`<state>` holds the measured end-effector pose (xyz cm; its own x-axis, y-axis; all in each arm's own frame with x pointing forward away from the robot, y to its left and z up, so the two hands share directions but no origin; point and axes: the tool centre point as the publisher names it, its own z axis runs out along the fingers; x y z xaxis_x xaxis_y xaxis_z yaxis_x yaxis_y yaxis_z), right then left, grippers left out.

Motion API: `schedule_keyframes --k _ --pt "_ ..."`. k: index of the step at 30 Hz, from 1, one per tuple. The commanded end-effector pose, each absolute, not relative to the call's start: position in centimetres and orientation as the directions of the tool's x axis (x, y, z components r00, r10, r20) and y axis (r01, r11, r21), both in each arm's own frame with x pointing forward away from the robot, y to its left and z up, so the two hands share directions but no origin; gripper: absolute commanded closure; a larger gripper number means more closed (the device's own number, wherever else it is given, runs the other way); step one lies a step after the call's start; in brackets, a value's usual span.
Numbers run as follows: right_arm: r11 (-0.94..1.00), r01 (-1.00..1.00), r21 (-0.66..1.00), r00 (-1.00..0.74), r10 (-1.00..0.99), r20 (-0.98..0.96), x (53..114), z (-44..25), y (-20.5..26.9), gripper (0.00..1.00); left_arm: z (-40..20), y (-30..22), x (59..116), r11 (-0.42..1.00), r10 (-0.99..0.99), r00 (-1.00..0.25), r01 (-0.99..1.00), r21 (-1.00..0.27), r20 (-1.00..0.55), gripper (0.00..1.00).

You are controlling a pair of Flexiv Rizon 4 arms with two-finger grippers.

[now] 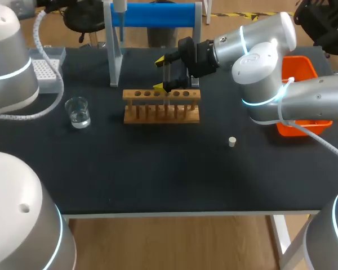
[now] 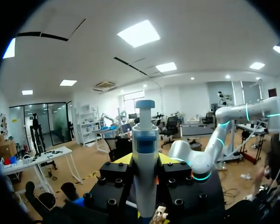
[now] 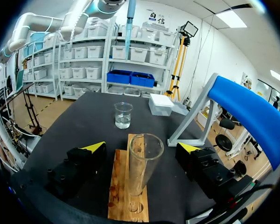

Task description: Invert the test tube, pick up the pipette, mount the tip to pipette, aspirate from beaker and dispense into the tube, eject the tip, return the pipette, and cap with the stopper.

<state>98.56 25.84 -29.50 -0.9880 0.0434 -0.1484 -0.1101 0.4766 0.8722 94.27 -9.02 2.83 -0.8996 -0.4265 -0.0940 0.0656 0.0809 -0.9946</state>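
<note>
A clear test tube [image 3: 143, 161] stands upright, mouth up, in the wooden rack [image 1: 161, 107]. My right gripper [image 3: 141, 147] is open, one yellow tip on each side of the tube and neither touching it. In the head view that gripper [image 1: 160, 74] hovers over the rack's middle. My left gripper [image 2: 145, 161] is shut on the blue and white pipette [image 2: 145, 140], held high above the table's back edge [image 1: 119, 7]. The glass beaker [image 1: 78, 111] with clear liquid stands left of the rack. A small white stopper [image 1: 232, 142] lies on the table to the right.
A white tip box [image 1: 48, 68] sits at the back left. The blue-topped pipette stand [image 1: 152, 16] rises behind the rack. An orange bin [image 1: 298, 72] is at the right edge, partly behind my right arm.
</note>
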Motion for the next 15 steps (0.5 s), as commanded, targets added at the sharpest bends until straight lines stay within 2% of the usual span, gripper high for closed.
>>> schedule_keyframes --k 1,15 --pt "0.478 -0.11 0.872 -0.988 0.044 -0.149 98.5 -29.4 25.8 0.0 3.1 -10.8 95.5 0.066 -0.401 -0.91 0.079 -0.995 -0.099 1.0" --pt "0.478 -0.11 0.872 -0.988 0.044 -0.149 98.5 -29.4 25.8 0.0 3.1 -15.2 95.8 0.03 -0.315 -0.947 0.063 -0.998 -0.069 1.0"
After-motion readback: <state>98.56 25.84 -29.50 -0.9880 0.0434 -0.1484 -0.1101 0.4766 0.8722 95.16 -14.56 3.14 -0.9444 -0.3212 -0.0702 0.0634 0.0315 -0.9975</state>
